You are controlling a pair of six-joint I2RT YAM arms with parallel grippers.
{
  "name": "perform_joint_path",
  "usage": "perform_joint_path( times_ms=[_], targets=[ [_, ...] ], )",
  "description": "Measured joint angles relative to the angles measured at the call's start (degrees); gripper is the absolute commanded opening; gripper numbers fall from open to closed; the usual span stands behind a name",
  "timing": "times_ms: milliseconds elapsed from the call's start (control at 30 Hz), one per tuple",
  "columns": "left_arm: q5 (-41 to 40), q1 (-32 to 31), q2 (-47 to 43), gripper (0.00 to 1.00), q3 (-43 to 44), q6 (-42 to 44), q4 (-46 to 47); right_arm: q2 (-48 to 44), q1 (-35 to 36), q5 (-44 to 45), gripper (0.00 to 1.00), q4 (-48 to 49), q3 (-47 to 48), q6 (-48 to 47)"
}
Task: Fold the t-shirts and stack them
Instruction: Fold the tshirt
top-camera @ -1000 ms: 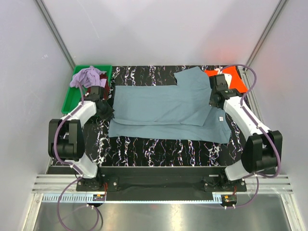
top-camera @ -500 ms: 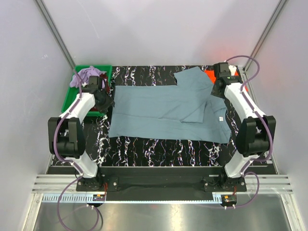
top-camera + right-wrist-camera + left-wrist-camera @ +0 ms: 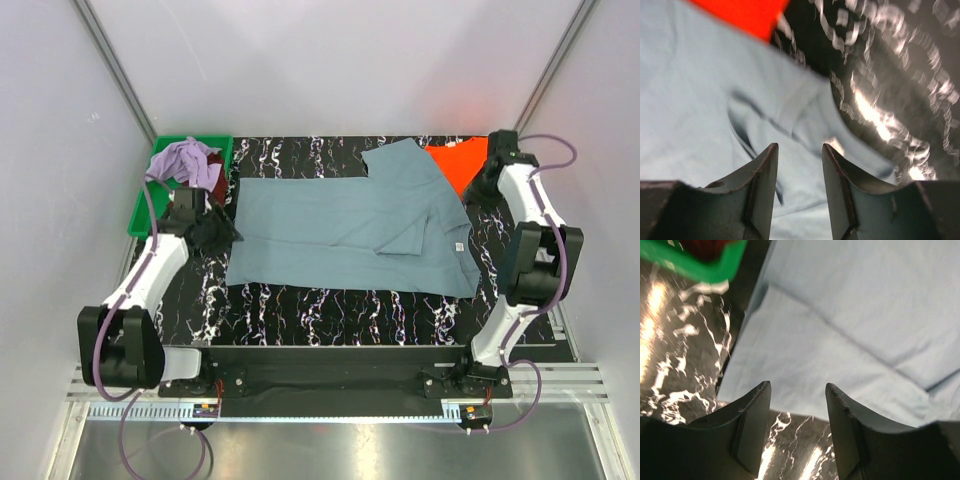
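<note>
Lying long axis left-to-right, blue-grey t-shirt (image 3: pixel 340 225), neck end rightward (left end effector (image 3: pixel 798 386) and right end effector (image 3: pixel 799 146) spread)

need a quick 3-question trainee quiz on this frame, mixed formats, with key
1. True or false: the left end effector is gripping the blue-grey t-shirt.
2. Where is the lavender t-shirt? A in the green tray; B under the blue-grey t-shirt; C draped over an arm.
3. Fill in: at the table's far right corner lies the ___ t-shirt.
Key: 1 false, its jaws stand open over the cloth; 2 A; 3 orange, the orange t-shirt.
</note>
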Motion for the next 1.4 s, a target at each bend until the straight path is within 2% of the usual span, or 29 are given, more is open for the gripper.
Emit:
perform_joint_path(
  times_ms=[300,467,700,1000,1100,1200,1233,1267,1367,1400],
  targets=[
    [-0.57,-0.50,-3.48,0.53,-12.85,-1.84,0.96,-14.16,1.05,-3.69,0.47,-4.50,-20.76,4.35],
    [-1.55,-0.50,-7.19,0.53,-16.31,-4.35,2.25,-21.38,1.01,-4.72,0.37,-4.42,-28.59,7.19],
    [-3.39,-0.50,-5.53,0.54,-18.67,-5.92,5.18,-21.77,1.01,-6.91,0.36,-0.85,-37.62,9.97],
    [-7.54,-0.50,-3.78,0.52,-21.70,-8.41,7.58,-18.21,1.01,-0.50,0.36,4.81,-42.40,10.14],
    [-8.37,-0.50,-3.10,0.48,-21.70,-8.98,8.55,-17.84,1.01,1.22,0.36,6.03,-43.28,10.16],
    [-8.31,-0.50,-2.49,0.33,-21.88,-9.64,10.38,-17.84,1.01,1.75,0.36,6.67,-43.32,10.14],
    [-8.22,-0.50,-2.25,0.21,-21.94,-9.86,10.91,-17.84,1.01,1.95,0.36,6.86,-43.34,10.16],
    [-8.13,-0.50,-2.03,0.14,-21.99,-10.10,11.26,-17.84,1.01,2.23,0.36,6.99,-43.34,10.16],
    [-7.98,-0.57,-1.42,0.00,-21.97,-9.81,11.80,-17.84,1.01,2.51,0.35,7.10,-43.34,10.16],
    [-8.04,-0.63,-1.42,0.00,-21.97,-9.81,11.78,-17.84,1.01,2.67,0.35,7.10,-43.34,10.16]
  ],
)
